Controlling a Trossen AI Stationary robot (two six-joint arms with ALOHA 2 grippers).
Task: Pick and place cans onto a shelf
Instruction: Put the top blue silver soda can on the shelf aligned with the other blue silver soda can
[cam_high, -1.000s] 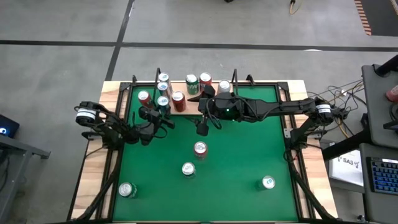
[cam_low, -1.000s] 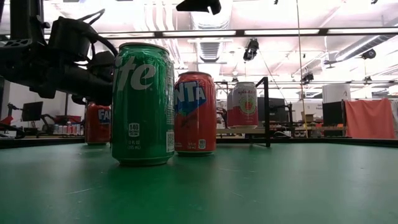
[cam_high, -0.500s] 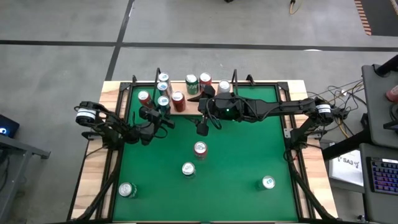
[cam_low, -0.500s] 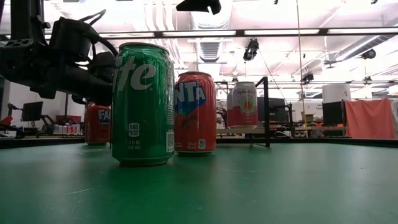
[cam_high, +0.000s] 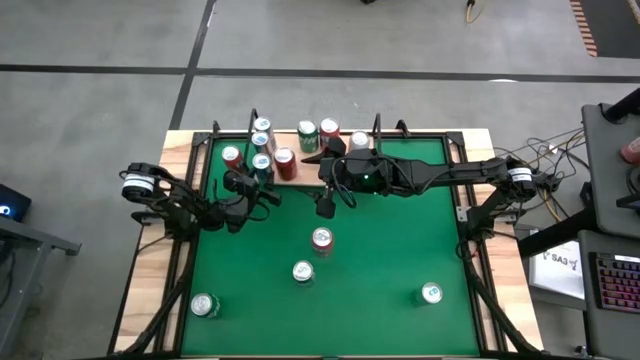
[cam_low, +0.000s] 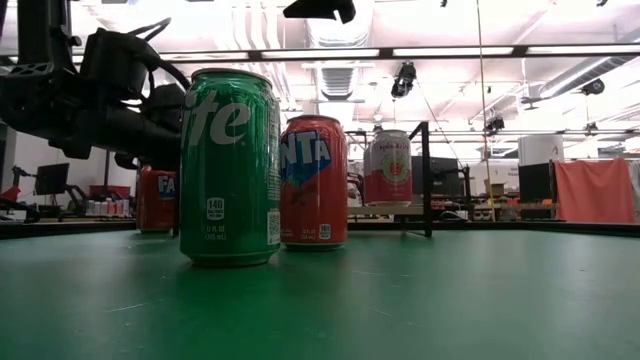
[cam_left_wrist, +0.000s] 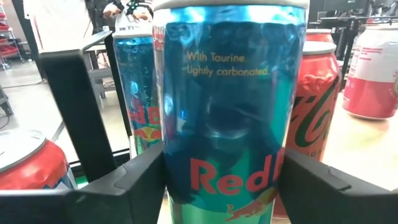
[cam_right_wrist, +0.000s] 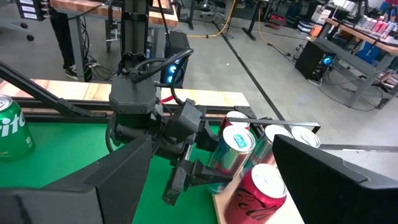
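- The light-wood shelf (cam_left_wrist: 357, 146) with thin black wire uprights carries seven cans at the far edge of the green-topped desk (cam_high: 390, 255).
- The left gripper (cam_left_wrist: 221, 169) sits around a tall teal-blue energy-drink can (cam_left_wrist: 230, 93), which stands upright on the shelf board. Whether it clamps that can or has let it go cannot be told.
- Just past the left gripper on one side stands a second blue can (cam_left_wrist: 138, 93). On the other side a red cola can (cam_left_wrist: 314, 106) stands just beside the teal-blue can.
- Farther from the left gripper along the board stand a red-and-blue can (cam_high: 232, 156), a green can (cam_high: 308, 135), another red can (cam_high: 330, 128) and a pale silver-white can (cam_high: 360, 140).
- The right gripper (cam_high: 325, 207) hangs released and empty over the desk, just in front of the shelf and near the left gripper.
- Five cans are still on the desk, one of them a red can just left of the shelf. A red orange-soda can (cam_high: 322, 239) is nearest the right gripper, with a green lemon-lime can (cam_high: 302, 271) just beyond it. Two more green cans (cam_high: 205, 305) (cam_high: 431, 294) stand well apart at the front corners.
- Against the earlier frames, both arms sit where they were; the shelf and the cans on it have shifted slightly to the left.
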